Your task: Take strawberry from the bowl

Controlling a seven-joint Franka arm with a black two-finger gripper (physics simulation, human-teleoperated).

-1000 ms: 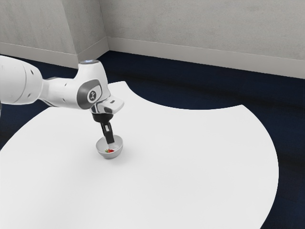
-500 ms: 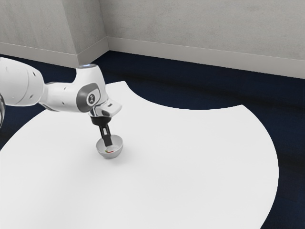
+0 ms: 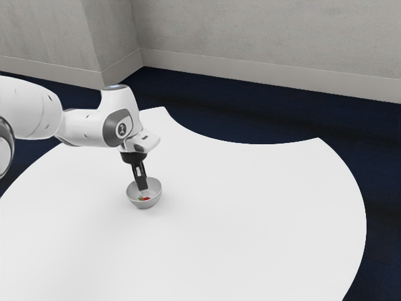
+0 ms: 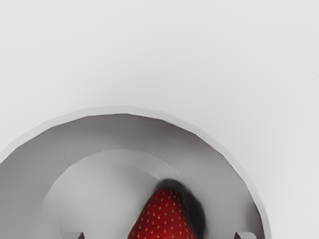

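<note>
My gripper [image 3: 143, 186] reaches down into the light grey bowl [image 3: 144, 204], its tips inside the rim and just above the red strawberry [image 3: 146, 199]. In the wrist view, the two fingertips of my gripper [image 4: 159, 235] stand wide apart, open. The strawberry [image 4: 164, 216] lies between them, with a gap on each side and its lower part cut off by the view's edge. It rests inside the bowl [image 4: 199, 134], near the wall and beside a dark shadow.
The bowl stands on a white table [image 3: 250, 219] with a curved edge. Beyond it are the dark blue floor [image 3: 219, 113] and a grey wall [image 3: 263, 31].
Over the last second my hand has shifted slightly toward the exterior view's left. It dipped lower into the bowl, then came up a little. The bowl has stayed in place.
</note>
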